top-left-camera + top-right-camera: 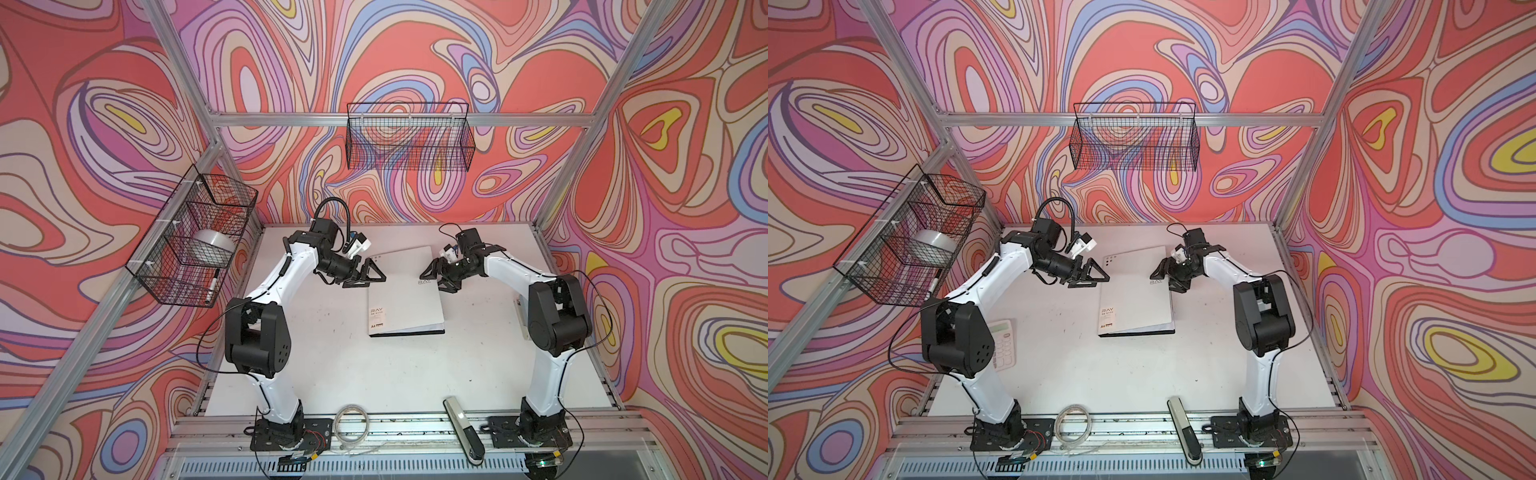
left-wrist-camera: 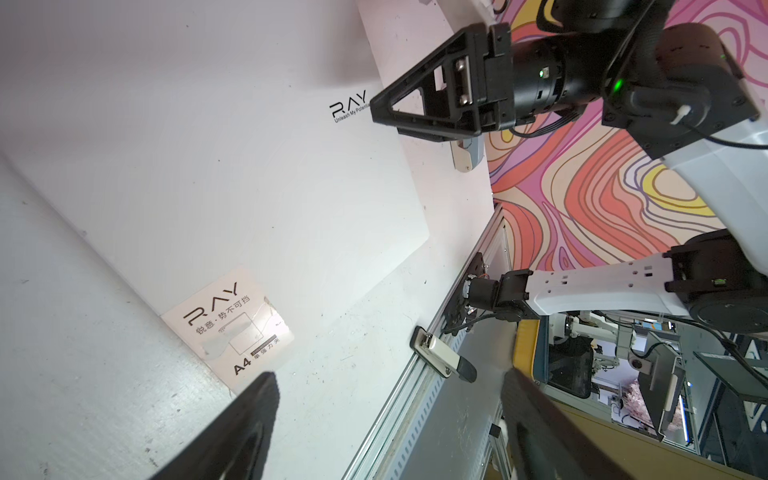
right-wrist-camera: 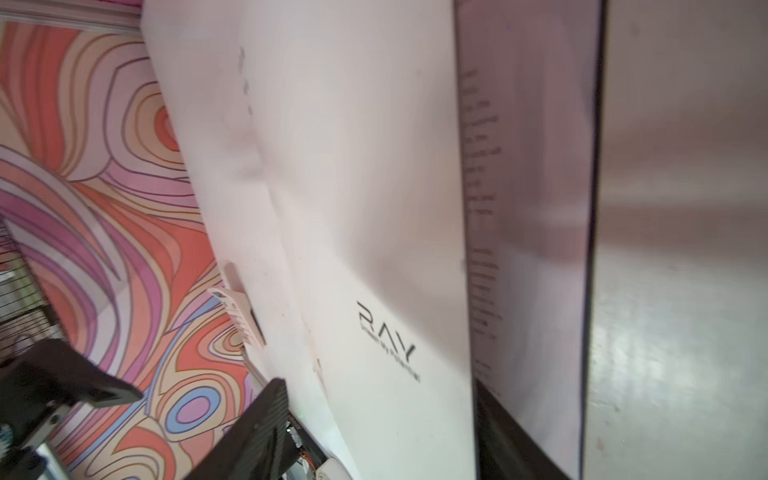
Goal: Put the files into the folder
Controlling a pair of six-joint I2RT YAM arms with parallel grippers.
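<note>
The folder [image 1: 403, 299] [image 1: 1136, 299] lies flat mid-table with its white-grey "RAY" cover up. White page edges show along its front side. In the right wrist view the cover [image 3: 353, 208] stands a little off the files [image 3: 528, 208], a printed sheet lying on the black inside. My right gripper [image 1: 432, 282] [image 1: 1163, 282] [image 3: 378, 395] is open at the folder's right edge, and the cover's edge runs between its fingers. My left gripper [image 1: 376, 276] [image 1: 1100, 276] [image 2: 388, 378] hovers open over the folder's far left corner and holds nothing.
A wire basket [image 1: 191, 237] on the left wall holds a tape roll [image 1: 214, 245]. Another wire basket [image 1: 409, 137] hangs on the back wall. A stapler-like tool [image 1: 463, 428] and a clear ring [image 1: 352, 422] lie on the front rail. A calculator [image 1: 1003, 343] sits by the left arm.
</note>
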